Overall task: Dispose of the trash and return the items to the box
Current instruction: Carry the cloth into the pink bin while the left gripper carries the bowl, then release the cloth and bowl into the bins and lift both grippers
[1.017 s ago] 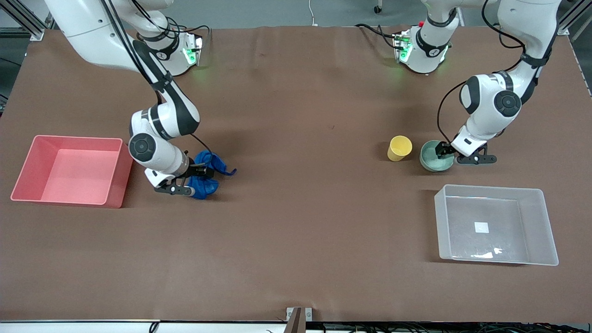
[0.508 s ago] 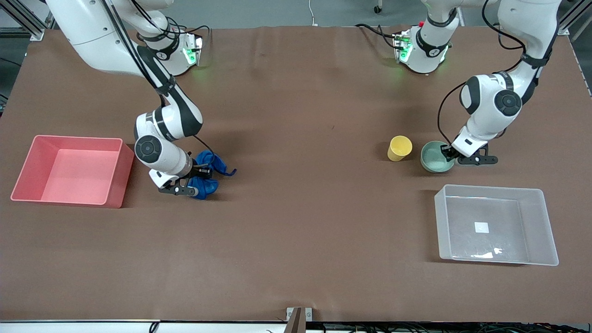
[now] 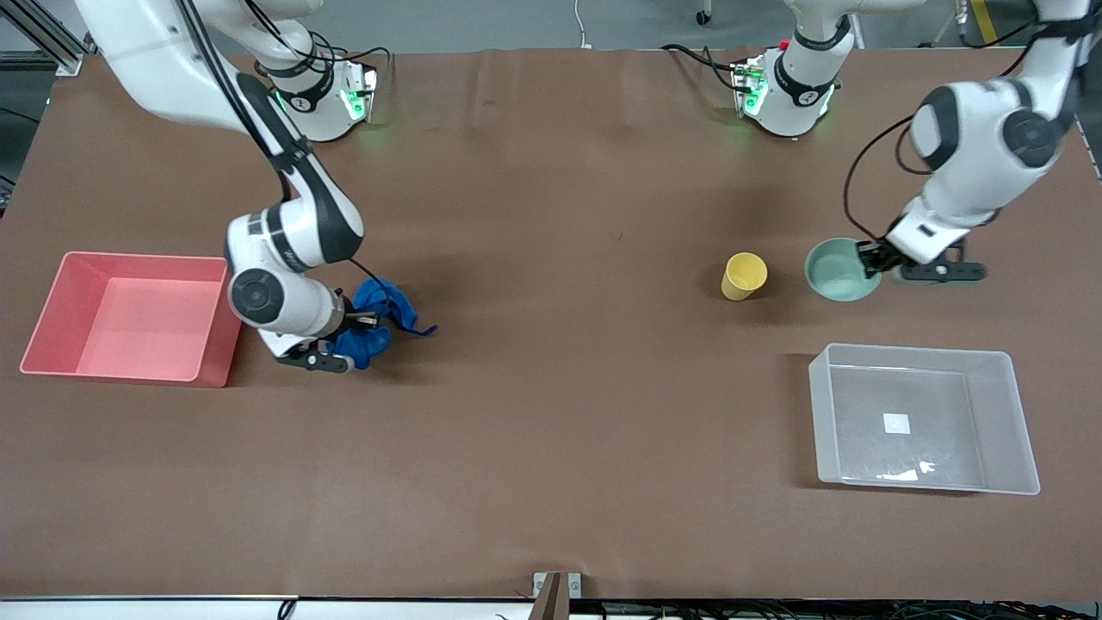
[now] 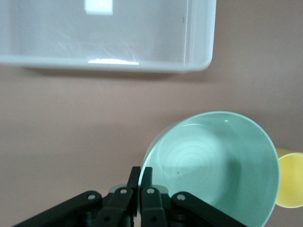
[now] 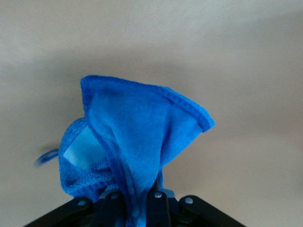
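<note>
Left gripper (image 3: 871,258): its 2 fingers (image 4: 140,176) are pinching the rim of the mint bowl (image 3: 842,269), 1 inside the wall and 1 outside. The bowl is hanging in the air, lifted off the table (image 3: 551,448), over bare cloth between the left arm's base and the clear box (image 3: 1007,413). The wrist view is showing the bowl tilted, its mouth facing the camera. The yellow cup (image 3: 743,275) is standing upright just beside the bowl, toward the right arm's end, apart from it. The clear box is sitting nearer the front camera than bowl and cup, with a strip of bare table in between; its nearest edge is lying close to the bowl's spot, and a white label (image 3: 896,423) is showing on its floor.

Right gripper (image 3: 349,331): clamped on the blue cloth (image 3: 379,314), which is bunching up from the fingers (image 5: 158,201) in folds, a pale tag visible in 1 fold. Cloth and gripper are sitting low, just beside the pink bin (image 3: 52,344); whether the cloth is touching the table, I cannot tell. The bin's closest wall is standing next to the right wrist. The table's middle is lying open between both arms.
</note>
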Robot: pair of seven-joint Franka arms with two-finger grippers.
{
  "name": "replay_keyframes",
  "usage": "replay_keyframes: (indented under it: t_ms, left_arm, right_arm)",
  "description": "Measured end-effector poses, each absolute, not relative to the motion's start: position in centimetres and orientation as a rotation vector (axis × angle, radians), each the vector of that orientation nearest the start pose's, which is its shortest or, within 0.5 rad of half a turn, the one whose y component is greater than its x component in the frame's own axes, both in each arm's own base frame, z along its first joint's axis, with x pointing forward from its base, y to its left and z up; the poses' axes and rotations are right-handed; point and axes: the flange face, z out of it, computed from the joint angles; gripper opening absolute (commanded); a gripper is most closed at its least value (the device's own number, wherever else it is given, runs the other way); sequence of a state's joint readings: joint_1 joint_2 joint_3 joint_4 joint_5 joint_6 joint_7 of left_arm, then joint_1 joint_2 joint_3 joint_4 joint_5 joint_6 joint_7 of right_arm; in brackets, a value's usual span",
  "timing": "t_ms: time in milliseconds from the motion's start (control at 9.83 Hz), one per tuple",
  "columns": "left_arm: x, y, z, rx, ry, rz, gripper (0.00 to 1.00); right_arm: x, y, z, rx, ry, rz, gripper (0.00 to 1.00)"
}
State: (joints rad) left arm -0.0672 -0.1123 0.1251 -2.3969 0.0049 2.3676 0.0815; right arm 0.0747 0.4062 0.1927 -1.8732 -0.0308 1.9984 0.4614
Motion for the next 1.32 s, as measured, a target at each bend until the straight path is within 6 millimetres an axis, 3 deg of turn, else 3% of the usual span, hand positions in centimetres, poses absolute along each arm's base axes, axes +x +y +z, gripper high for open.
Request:
replay_keyframes:
  t_ms: [102, 203, 305, 407, 508, 712, 814, 915, 1017, 1220, 1322]
  left_arm:
    - [51.3, 3.2, 39.2, -3.136, 0.039, -0.161, 0.00]
    - [54.6, 3.4, 40.3, -3.124, 0.039, -0.183, 0.00]
    - [58.1, 3.4, 40.0, -3.124, 0.030, -0.198, 0.00]
    - [61.4, 3.4, 39.1, -3.155, 0.023, -0.182, 0.00]
    - [64.6, 4.0, 38.2, -3.185, 0.036, -0.141, 0.00]
    - [69.4, 7.3, 35.4, -3.183, 0.073, -0.083, 0.01]
    - [70.7, 8.7, 32.9, -3.182, 0.079, -0.079, 0.01]
    - [71.9, 9.3, 30.6, -3.178, 0.080, -0.088, 0.01]
    - [72.6, 9.5, 28.7, -3.169, 0.079, -0.096, 0.02]
    - [72.7, 9.6, 25.8, -3.168, 0.088, -0.080, 0.03]
    - [72.6, 9.7, 24.6, -3.170, 0.095, -0.075, 0.04]
  right_arm:
    - [59.2, 13.9, 33.5, -3.160, 0.318, 0.431, 0.01]
    - [59.6, 11.2, 38.6, -3.173, 0.359, 0.407, 0.01]
    - [59.4, 7.2, 42.5, -3.203, 0.382, 0.373, 0.02]
    - [58.9, 2.2, 45.0, -3.242, 0.406, 0.352, 0.02]
    - [58.5, -2.8, 45.8, -3.264, 0.402, 0.360, 0.02]
    - [57.7, -13.5, 44.9, -3.274, 0.292, 0.342, 0.02]
    - [56.9, -18.1, 43.6, -3.283, 0.244, 0.299, 0.01]
    - [56.1, -21.1, 41.4, -3.292, 0.214, 0.266, 0.02]
    - [55.5, -22.5, 38.9, -3.300, 0.187, 0.244, 0.02]
    - [54.4, -22.9, 32.4, -3.305, 0.153, 0.233, 0.05]
    - [53.3, -22.6, 29.0, -3.295, 0.151, 0.232, 0.33]
